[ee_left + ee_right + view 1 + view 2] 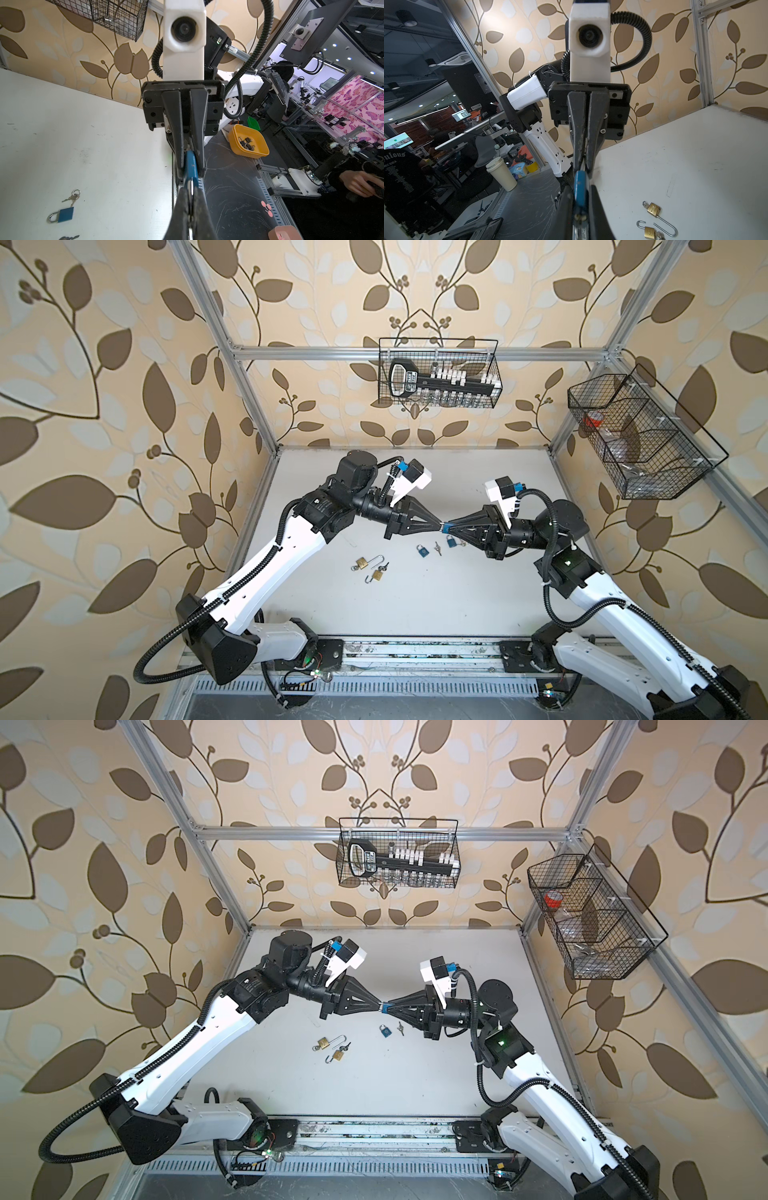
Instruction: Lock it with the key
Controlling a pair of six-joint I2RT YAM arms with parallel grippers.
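Both arms meet nose to nose above the table (415, 614), with the blue padlock (190, 164) held in the air between them, well clear of the surface.

The left gripper (439, 524) is pinched nearly closed on the silver shackle (191, 187). The right gripper (455, 526) is clamped on the flat sides of the blue body, with no gap showing at either pair of tips. I cannot tell whether a key sits in the keyhole, because the right gripper's own fingers hide that end.

This looks like the squeeze that seats the shackle. The two grippers need to hold one straight line and press along the shackle's legs, not across them. The body needs a firm grip, since a twist here would likely jam the leg at the hole. Then comes the key.

On the table below lie two more blue padlocks (422, 551), loose keys (437, 548) just beside them, and two brass padlocks (360, 563) with their shackles swung open.
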